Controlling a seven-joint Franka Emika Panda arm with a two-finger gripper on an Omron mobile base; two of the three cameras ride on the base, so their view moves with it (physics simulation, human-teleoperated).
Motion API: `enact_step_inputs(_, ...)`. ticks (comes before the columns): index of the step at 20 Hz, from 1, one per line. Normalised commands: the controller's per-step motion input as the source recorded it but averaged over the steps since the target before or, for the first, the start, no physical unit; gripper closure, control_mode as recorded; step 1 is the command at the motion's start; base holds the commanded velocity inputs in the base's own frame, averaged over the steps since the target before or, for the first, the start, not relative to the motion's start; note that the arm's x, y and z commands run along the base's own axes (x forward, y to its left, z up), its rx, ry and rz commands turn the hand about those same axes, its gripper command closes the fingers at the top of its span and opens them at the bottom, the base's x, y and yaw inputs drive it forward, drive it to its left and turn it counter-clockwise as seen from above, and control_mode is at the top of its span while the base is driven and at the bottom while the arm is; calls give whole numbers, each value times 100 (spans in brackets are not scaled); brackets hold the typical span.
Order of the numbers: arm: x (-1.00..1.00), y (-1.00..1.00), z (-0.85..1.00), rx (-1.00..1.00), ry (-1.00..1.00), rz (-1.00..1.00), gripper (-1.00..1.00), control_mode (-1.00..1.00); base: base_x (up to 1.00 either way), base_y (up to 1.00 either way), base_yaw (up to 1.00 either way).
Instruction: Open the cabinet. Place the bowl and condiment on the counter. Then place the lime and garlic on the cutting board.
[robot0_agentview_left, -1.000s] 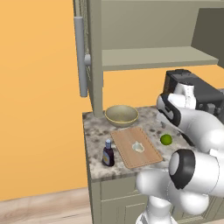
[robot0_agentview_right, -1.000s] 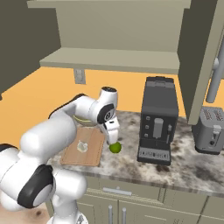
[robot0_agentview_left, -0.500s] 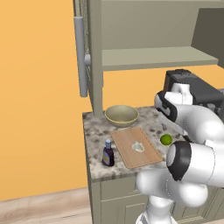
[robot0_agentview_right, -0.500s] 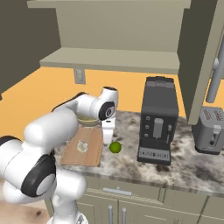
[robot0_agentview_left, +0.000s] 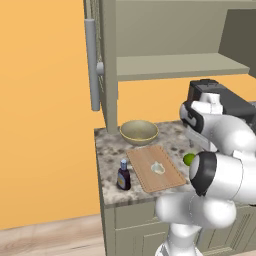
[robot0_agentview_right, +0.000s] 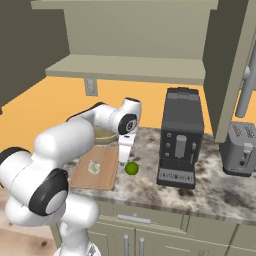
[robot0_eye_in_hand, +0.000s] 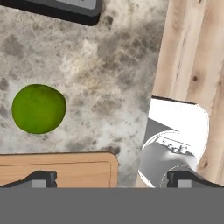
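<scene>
The gripper hung with jaws apart just beside the board, lining up on the lime, which lay off the board on the counter.

Open worktop all round the lime; coffee machine blocking at 12 o'clock, cutting board edging at 6.

One bowl, one condiment, one lime, seemingly one garlic, one cutting board.
</scene>
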Motion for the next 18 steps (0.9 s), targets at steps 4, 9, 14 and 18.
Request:
enact_step_inputs(4, 0, -2, -7, 0, -1, -13, -100, -100, 0, 0, 0)
enact_step_inputs(9, 0, 0, -2, 0, -7, -10, -100, -100, 0, 0, 0)
enact_step_inputs(14, 0, -1, 0, 0, -9, -2, -100, -100, 0, 0, 0)
enact_step_inputs(18, 0, -5, 0, 0, -2, 2, -100, -100, 0, 0, 0)
